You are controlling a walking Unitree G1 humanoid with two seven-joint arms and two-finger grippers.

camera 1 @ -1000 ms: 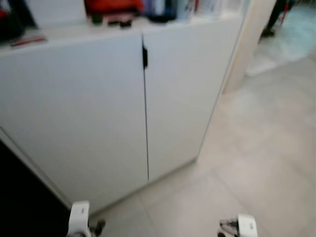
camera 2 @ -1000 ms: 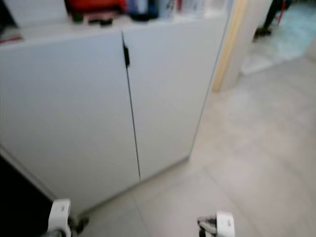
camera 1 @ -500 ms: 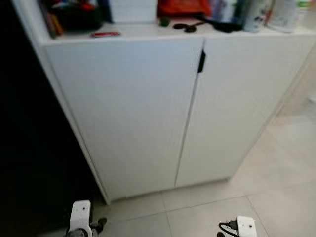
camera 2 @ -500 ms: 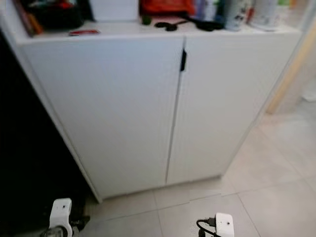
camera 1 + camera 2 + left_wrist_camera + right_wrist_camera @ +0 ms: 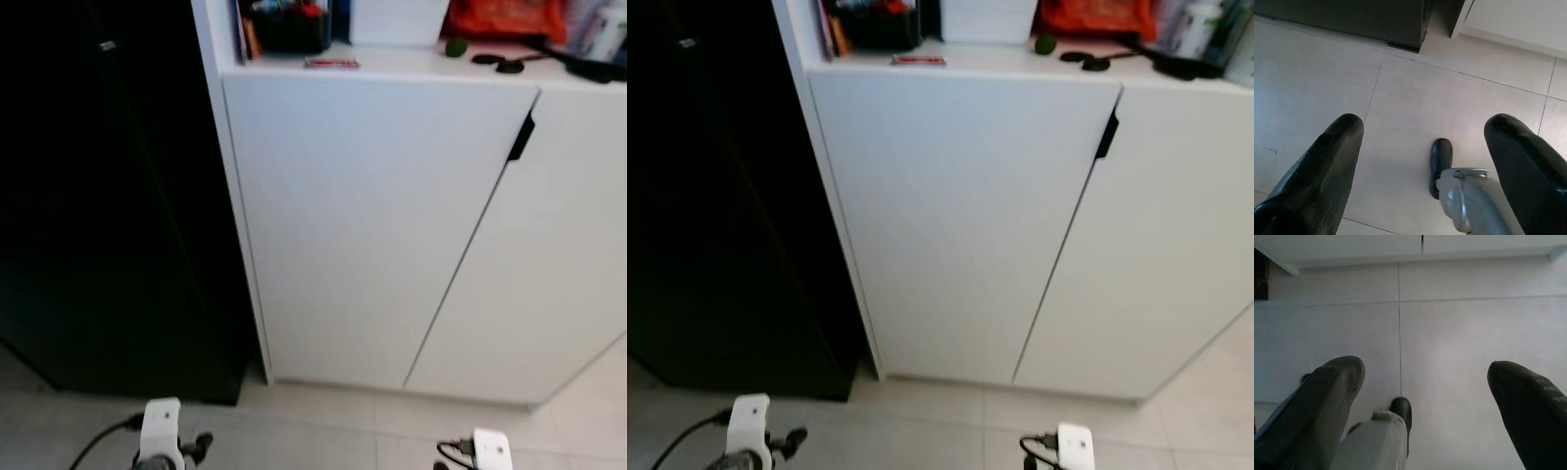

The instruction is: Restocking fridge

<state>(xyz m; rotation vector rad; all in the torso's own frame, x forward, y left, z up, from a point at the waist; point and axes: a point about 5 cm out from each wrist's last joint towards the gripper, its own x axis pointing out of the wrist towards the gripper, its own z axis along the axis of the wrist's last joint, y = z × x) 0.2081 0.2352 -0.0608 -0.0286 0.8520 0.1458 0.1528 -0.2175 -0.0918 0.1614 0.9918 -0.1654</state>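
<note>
Pale floor tiles lie beneath us. Our view has swung left: the white cabinet now sits at 2 o'clock and the black fridge, door closed, fills 10 o'clock. Left gripper and right gripper hang wide open, empty. No writing is legible.

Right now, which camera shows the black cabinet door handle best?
The right eye view: the black handle sits well inside the frame, at the seam between the white cabinet doors. The left eye view has it nearer its right side. The wrist views look down at floor tiles.
</note>
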